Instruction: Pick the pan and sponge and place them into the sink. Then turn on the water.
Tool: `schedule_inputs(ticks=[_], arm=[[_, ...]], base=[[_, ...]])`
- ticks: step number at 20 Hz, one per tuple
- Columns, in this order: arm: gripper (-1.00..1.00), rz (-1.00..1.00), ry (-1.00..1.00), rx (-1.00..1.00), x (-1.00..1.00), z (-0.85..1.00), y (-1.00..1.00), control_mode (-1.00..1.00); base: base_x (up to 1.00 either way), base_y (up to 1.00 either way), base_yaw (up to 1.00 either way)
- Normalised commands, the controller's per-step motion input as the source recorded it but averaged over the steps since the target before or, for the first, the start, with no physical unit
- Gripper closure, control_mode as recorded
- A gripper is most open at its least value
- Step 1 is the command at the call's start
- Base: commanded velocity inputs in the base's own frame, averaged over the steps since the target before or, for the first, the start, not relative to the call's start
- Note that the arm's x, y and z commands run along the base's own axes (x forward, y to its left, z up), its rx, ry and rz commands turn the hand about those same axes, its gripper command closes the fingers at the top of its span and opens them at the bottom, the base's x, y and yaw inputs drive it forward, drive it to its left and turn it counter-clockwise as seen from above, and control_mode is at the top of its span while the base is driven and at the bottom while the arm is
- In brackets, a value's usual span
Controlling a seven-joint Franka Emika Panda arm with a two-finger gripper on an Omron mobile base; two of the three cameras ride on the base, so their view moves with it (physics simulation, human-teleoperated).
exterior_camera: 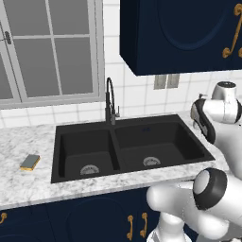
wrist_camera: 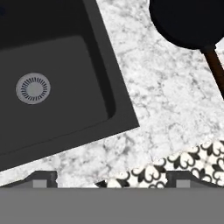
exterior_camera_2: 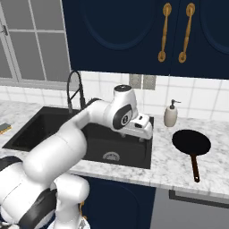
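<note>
The black pan (exterior_camera_2: 191, 142) lies on the marble counter right of the sink (exterior_camera_2: 91, 154), its handle pointing toward the front edge. In the hand view the pan (wrist_camera: 186, 19) is at the top right and the sink's right basin (wrist_camera: 52, 52) with its silvery drain is at the left. My gripper (exterior_camera_2: 144, 137) hovers over the sink's right rim, left of the pan and apart from it. Its fingertips (wrist_camera: 43, 178) stand wide apart with nothing between them, so the gripper (wrist_camera: 111, 179) is open. The yellow sponge (exterior_camera: 30, 162) rests on the counter left of the sink (exterior_camera: 59, 156). The black gooseneck faucet (exterior_camera: 110, 101) shows no stream.
A beige soap dispenser (exterior_camera_2: 170, 115) stands by the wall behind the pan. Dark blue cabinets (exterior_camera_2: 134, 31) hang overhead. The counter's front edge (wrist_camera: 144, 164) runs just below the gripper, with patterned floor tiles (wrist_camera: 192, 164) beyond it.
</note>
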Motion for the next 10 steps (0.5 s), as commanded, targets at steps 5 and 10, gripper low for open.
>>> schedule_inputs(ticks=[5,10], arm=[[-1.00,-0.17,0.08,0.01,0.20,-0.27,-1.00,-1.00],[-1.00,-0.01,0.00,0.03,0.00,-0.10,-0.52,-1.00]], base=[[0.00,0.00,0.00],[0.00,0.00,0.00]])
